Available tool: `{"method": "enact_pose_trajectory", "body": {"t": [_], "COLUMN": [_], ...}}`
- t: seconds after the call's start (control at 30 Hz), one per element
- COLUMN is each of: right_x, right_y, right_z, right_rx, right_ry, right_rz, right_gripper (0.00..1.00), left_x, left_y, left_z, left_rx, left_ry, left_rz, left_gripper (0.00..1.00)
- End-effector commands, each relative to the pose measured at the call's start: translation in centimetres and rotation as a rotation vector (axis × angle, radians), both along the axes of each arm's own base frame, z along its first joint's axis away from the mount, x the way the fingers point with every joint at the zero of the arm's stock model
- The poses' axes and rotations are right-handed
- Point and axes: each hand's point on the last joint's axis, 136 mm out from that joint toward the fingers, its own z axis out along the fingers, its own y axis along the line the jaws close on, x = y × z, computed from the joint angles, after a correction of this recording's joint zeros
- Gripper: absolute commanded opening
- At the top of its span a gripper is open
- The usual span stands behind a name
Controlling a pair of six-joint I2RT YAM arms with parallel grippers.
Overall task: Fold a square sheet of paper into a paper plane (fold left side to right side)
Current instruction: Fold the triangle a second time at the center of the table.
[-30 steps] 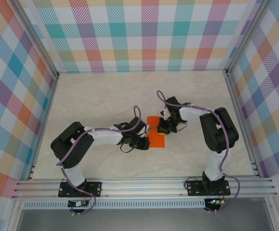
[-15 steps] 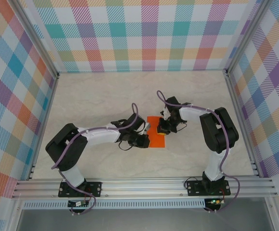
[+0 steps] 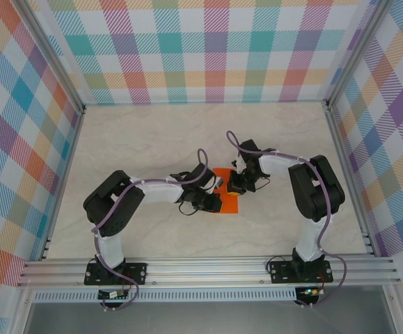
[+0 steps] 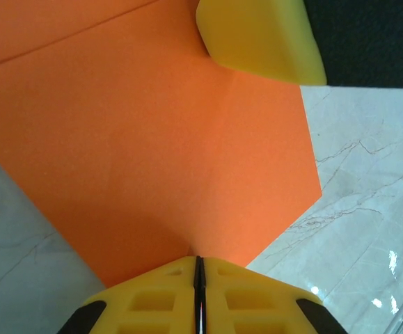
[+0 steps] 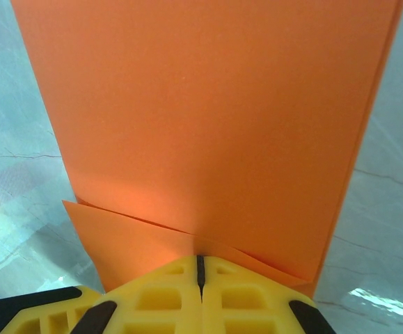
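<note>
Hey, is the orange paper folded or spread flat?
Folded. The orange paper shows a second layer's edge peeking near the right gripper, and crease lines in the left wrist view.

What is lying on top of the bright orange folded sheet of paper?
Two shut yellow-fingered grippers rest on the orange paper sheet: the left gripper and the right gripper. The paper beneath their tips is covered.
</note>
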Motion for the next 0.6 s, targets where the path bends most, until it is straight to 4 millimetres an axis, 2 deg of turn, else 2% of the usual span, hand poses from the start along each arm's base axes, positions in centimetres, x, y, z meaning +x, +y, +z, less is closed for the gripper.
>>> {"method": "enact_pose_trajectory", "body": {"t": [0.0,0.1,0.23,0.37,0.43,0.57], "right_x": [-0.7,-0.2,0.4,1.4,1.9,2.1], "right_y": [-1.9,-1.4,-0.9,-0.3,-0.7,-2.6], "right_z": [-1.5,-0.6,0.4,2.5,4.0,6.6], "right_rx": [-0.097,-0.070,-0.044,-0.003,-0.012,-0.088], "right_ry": [0.006,-0.023,-0.047,-0.120,-0.179,-0.292], "right_rz": [0.005,0.002,0.003,0.003,-0.006,-0.023], "right_gripper": [0.01,0.02,0.03,0.06,0.18,0.41], "left_x": [-1.7,-2.2,-2.1,-1.0,-0.1,2.2], "left_y": [3.2,3.7,3.6,3.2,3.3,3.4], "left_z": [-2.0,-1.7,-0.3,2.3,3.3,4.4], "left_rx": [0.104,0.103,0.077,0.000,-0.042,-0.129], "left_ry": [0.050,0.050,0.030,0.002,-0.002,-0.007], "left_rz": [0.029,0.031,0.035,0.071,0.104,0.168], "left_gripper": [0.10,0.10,0.10,0.21,0.26,0.40]}}
